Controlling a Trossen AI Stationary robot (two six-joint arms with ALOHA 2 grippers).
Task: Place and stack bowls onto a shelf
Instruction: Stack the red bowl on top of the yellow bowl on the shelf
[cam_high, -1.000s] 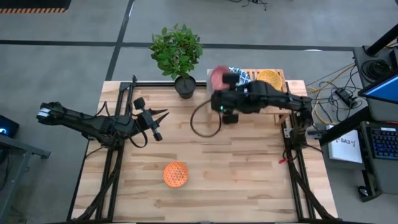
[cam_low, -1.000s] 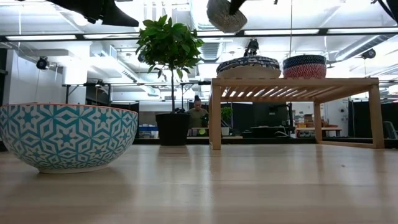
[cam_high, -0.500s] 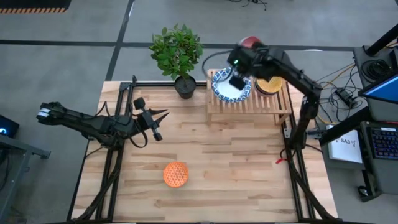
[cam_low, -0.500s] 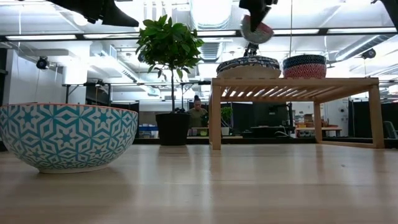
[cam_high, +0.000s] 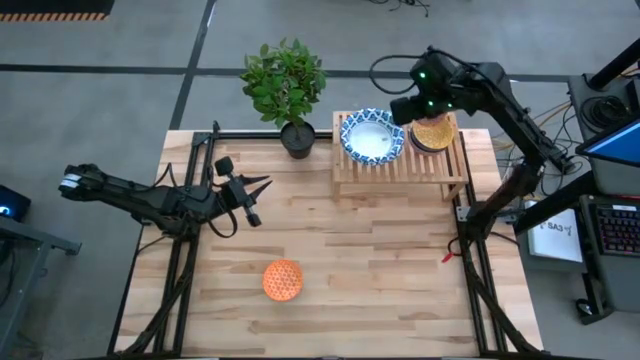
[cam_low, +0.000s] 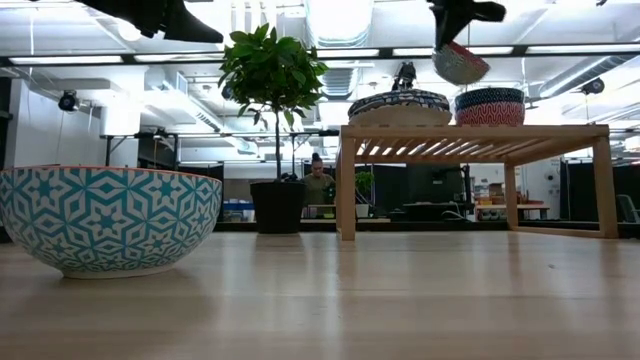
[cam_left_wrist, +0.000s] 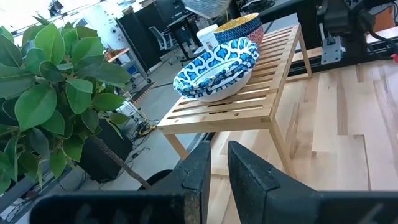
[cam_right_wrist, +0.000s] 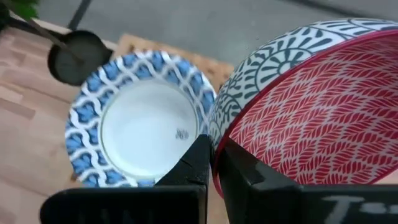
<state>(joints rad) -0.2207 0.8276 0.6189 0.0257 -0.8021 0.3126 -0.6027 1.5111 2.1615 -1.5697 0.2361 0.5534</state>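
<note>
While the orange bowl sits alone on the near part of the table, its outside showing a teal and white pattern in the low view, the left gripper waits above the boards on the left side, its fingers drawn close with only a slim gap between them and nothing in it. Farther back stands the shelf at the table's far right, and beside it the potted plant. On the shelf's left part rests a wide blue and white bowl with a white inside; on its right part is a yellow bowl, with no other bowl under it, though the arm hides part of it. Above that bowl the right gripper is raised clear of the shelf, its fingers pinching the rim of a red bowl, which hangs tilted in the air over the shelf's right half.
</note>
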